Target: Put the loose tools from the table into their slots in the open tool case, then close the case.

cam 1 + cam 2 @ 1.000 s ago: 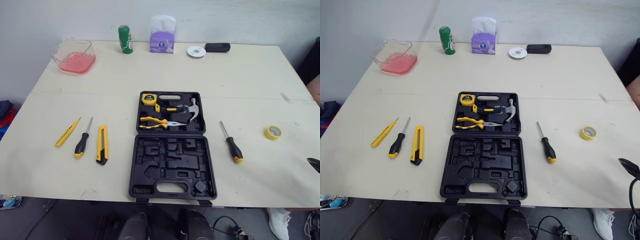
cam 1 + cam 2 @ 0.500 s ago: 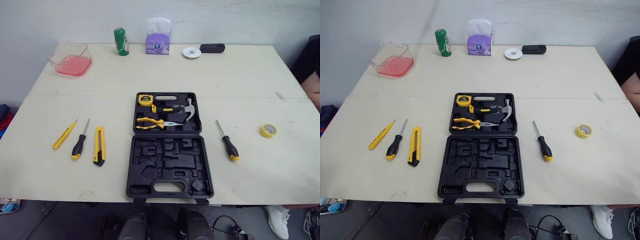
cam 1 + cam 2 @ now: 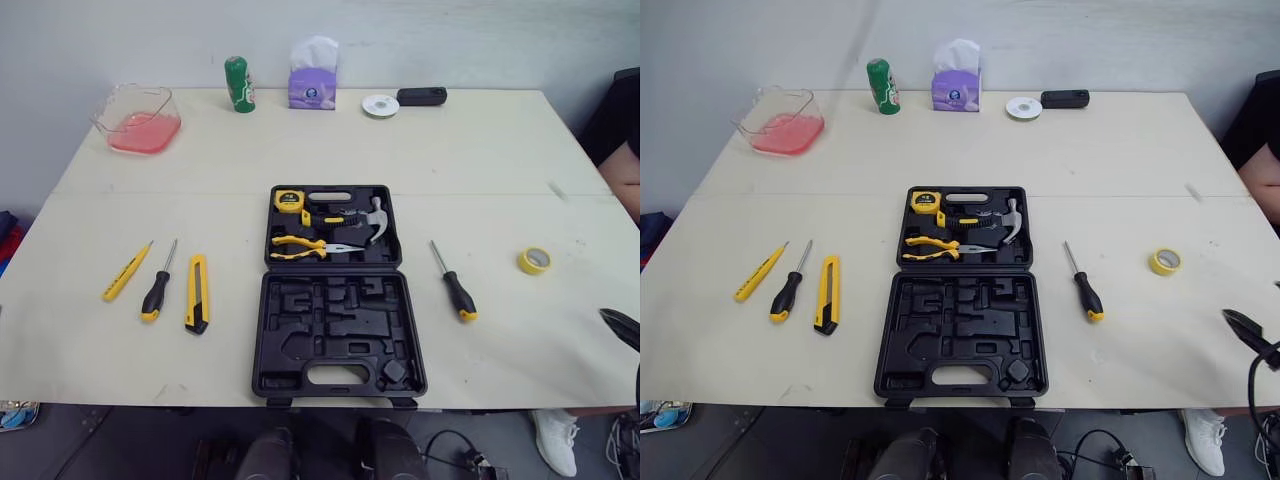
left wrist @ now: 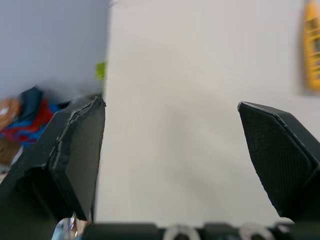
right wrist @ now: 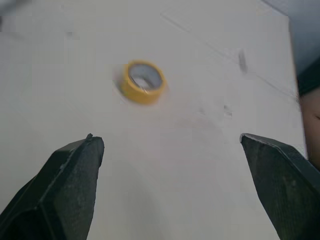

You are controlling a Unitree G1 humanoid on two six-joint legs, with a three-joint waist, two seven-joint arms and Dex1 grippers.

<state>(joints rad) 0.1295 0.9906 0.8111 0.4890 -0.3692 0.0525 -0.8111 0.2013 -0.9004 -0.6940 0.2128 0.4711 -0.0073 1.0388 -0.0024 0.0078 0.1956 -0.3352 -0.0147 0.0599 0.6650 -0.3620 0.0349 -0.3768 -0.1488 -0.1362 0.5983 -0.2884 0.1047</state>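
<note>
The tool case (image 3: 338, 290) lay flat and fully open in the middle of the worktop (image 3: 480, 150), both halves facing up, presumably so that every moulded slot could be reached from above. Its far half already held three tools: one tape measure (image 3: 291, 199), one pair of pliers (image 3: 300, 246) and one hammer (image 3: 376, 218). The near half looked empty.

Four loose tools waited outside it. To the case's left lay three, side by side but apart: a utility knife (image 3: 197, 292) nearest, then a black-handled screwdriver (image 3: 156, 291), then a slim yellow screwdriver (image 3: 126, 272). To its right lay a second black-handled screwdriver (image 3: 453, 284). Each rested flat with room around it, which I judged would make picking easy. Further right sat one roll of yellow tape (image 3: 535, 261).

Beyond the case stood a green can (image 3: 235, 84), a tissue pack (image 3: 310, 78) and a clear tub of pink stuff (image 3: 138, 117).

The left gripper (image 4: 170, 145) hung at the worktop's edge well left of the case, jaws wide apart and empty. The right gripper (image 5: 172, 185), near the tape roll, was likewise spread and held nothing. Nothing seemed packed yet.
</note>
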